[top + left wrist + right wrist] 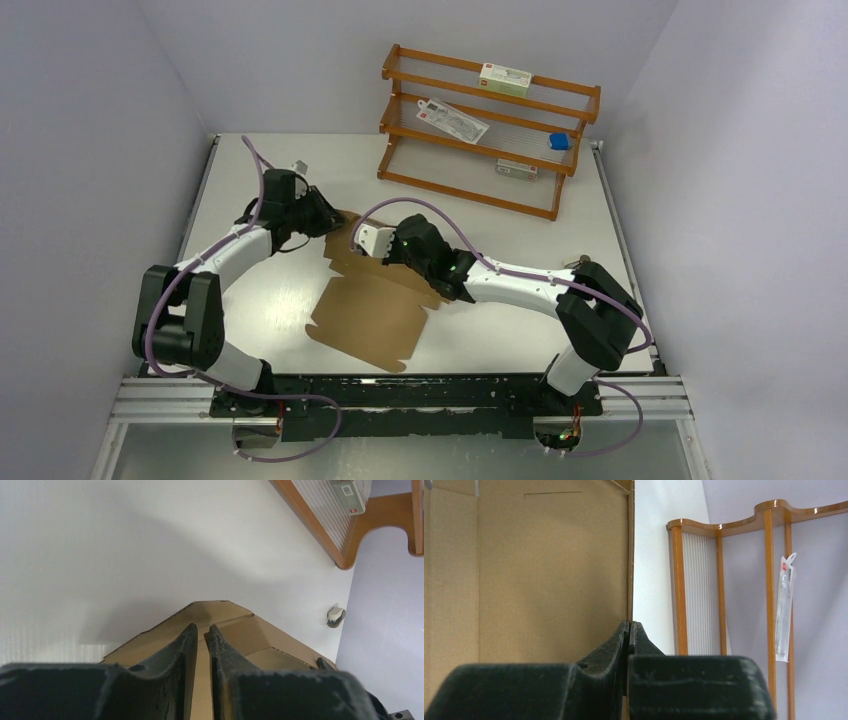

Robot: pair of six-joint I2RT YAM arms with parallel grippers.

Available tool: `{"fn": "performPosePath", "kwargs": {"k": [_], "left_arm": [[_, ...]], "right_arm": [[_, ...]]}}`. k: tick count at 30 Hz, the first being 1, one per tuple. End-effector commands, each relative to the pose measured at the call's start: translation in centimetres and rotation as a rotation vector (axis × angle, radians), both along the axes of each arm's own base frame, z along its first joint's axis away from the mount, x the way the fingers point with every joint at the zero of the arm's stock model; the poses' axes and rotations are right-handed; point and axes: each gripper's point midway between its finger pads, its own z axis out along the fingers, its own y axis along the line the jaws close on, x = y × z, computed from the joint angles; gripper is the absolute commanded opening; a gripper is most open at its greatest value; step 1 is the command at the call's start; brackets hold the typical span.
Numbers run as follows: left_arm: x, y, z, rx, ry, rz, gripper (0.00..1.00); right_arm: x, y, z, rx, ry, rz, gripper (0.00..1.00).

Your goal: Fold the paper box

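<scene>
Where right claw (629, 626) pinches, paper box (365, 320) seems raised

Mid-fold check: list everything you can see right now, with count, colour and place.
paper box: one, brown, mid-table between the arms
rack: one, orange-brown wood, far right of table
cartons: two, white and green, top and bottom shelves
packet: one, white with red, middle shelf
block: one, blue, middle shelf, right end
table: one, white
left tool: one, black, nearly closed over the paper box's far corner; grip unclear
right tool: one, black, shut on the paper box's edge
</scene>
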Motion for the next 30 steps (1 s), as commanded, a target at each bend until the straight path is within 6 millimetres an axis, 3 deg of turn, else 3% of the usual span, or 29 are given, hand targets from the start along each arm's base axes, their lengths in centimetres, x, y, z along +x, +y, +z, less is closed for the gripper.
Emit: {"fn": "performPosePath", "kwargs": {"k": [1, 15, 19, 26, 30], "left_arm": [[-0.1, -1.7, 1.1, -0.013, -0.033, -0.064, 0.21], [0.8, -3.5, 1.9, 0.007, -0.169, -0.05, 0.21], [0.9, -1.7, 1.7, 0.087, -0.204, 0.006, 0.23], [-1.2, 2.6, 0.0, 0.178, -0.197, 0.125, 0.31], [-2.6, 4.0, -1.6, 0.161, -0.172, 0.165, 0.39]], "right_arm": [[1.0, 0.8, 3.0, 0.049, -0.091, 0.001, 0.0], [2.5, 0.3, 4.2, -0.055, -0.342, 0.03, 0.0], [3.1, 0.2, 3.8, -0.115, -0.421, 0.031, 0.0], [3.3, 0.2, 3.9, -0.162, -0.446, 0.037, 0.0], [2.9, 0.2, 3.2, -0.17, -0.441, 0.045, 0.0]]}}
